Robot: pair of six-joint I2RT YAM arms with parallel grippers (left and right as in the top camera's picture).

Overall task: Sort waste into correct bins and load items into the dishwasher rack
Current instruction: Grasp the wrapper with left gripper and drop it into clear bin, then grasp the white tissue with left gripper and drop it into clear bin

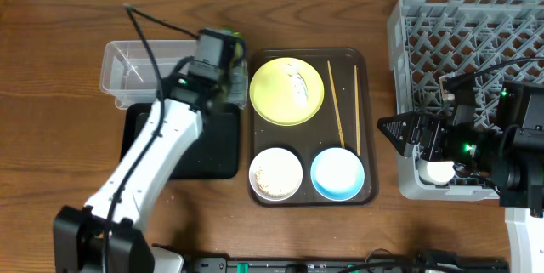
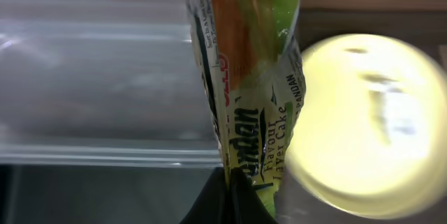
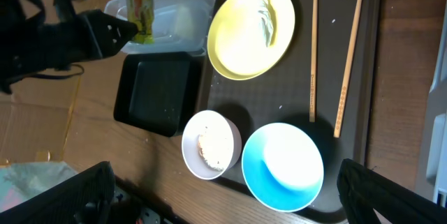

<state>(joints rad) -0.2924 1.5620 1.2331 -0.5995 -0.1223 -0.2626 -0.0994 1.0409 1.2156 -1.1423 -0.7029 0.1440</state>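
My left gripper is shut on the green-and-yellow snack wrapper and holds it upright over the right end of the clear tub. The black tray lies just in front of the tub. The yellow plate with a crumpled wrapper, two chopsticks, the white bowl with rice and the light-blue bowl sit on the brown tray. My right gripper is open and empty, between the brown tray and the grey rack. A white cup lies in the rack.
The brown serving tray sits mid-table between the bins and the rack. In the right wrist view the blue bowl and white bowl lie between my open fingers. A cable trails behind the left arm.
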